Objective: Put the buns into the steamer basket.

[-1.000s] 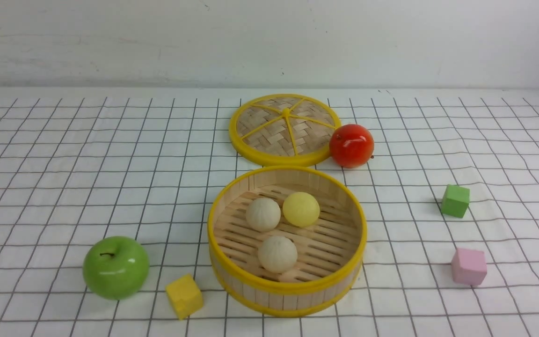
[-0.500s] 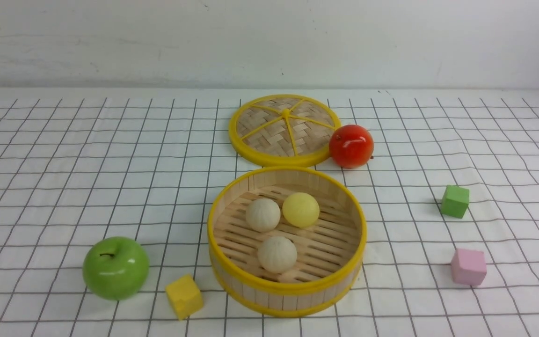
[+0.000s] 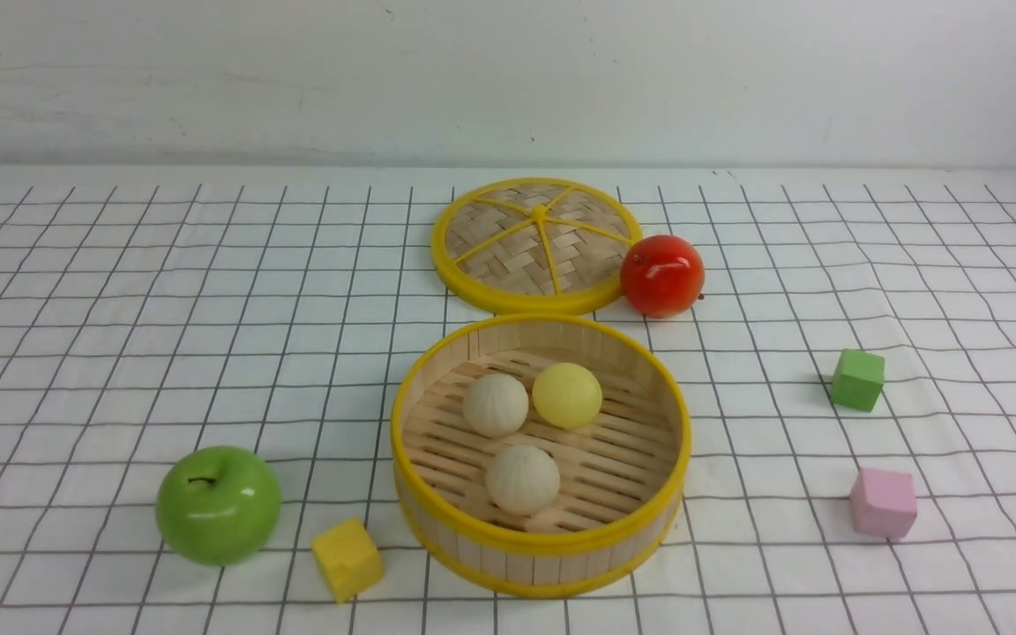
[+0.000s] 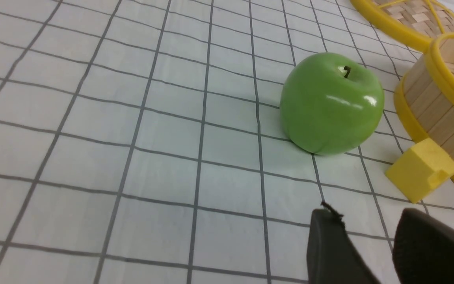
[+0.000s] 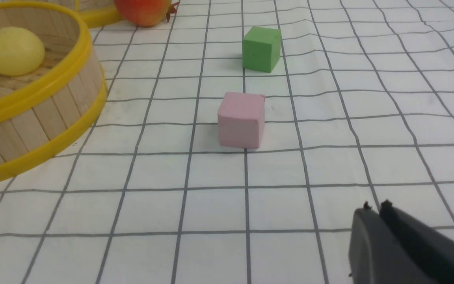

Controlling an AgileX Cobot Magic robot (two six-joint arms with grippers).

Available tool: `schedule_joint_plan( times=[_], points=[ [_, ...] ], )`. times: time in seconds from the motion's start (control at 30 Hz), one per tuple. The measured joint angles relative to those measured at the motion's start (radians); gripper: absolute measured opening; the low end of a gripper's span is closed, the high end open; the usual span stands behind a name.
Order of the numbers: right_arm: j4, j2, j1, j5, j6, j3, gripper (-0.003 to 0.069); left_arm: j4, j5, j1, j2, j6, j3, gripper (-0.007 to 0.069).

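Note:
The steamer basket (image 3: 561, 547) stands at the table's front centre. All three buns lie on its slat floor: a cream bun (image 3: 496, 404), a pale yellow bun (image 3: 567, 395) and a second cream bun (image 3: 522, 479) nearer the front. The basket wall also shows in the left wrist view (image 4: 440, 114) and in the right wrist view (image 5: 34, 114), where the yellow bun (image 5: 12, 50) shows inside. My left gripper (image 4: 369, 221) is open and empty above the cloth near the green apple. My right gripper (image 5: 376, 211) is shut and empty, short of the pink cube. Neither gripper shows in the front view.
The woven lid (image 3: 536, 240) lies behind the basket with a red pomegranate (image 3: 662, 274) beside it. A green apple (image 3: 218, 504) and a yellow cube (image 3: 347, 558) sit front left. A green cube (image 3: 857, 378) and a pink cube (image 3: 884, 502) sit at the right.

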Motion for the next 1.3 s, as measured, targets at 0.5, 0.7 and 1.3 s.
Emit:
schedule_joint_plan(
  times=[0.5, 0.7, 1.3],
  points=[
    [0.000, 0.000, 0.000, -0.001, 0.000, 0.000, 0.0044, 0.000, 0.000, 0.000, 0.000, 0.000, 0.000, 0.0238],
    [0.000, 0.000, 0.000, -0.001, 0.000, 0.000, 0.0055, 0.000, 0.000, 0.000, 0.000, 0.000, 0.000, 0.0238],
    [0.001, 0.000, 0.000, -0.001, 0.000, 0.000, 0.0075, 0.000, 0.000, 0.000, 0.000, 0.000, 0.000, 0.0238]
  ],
)
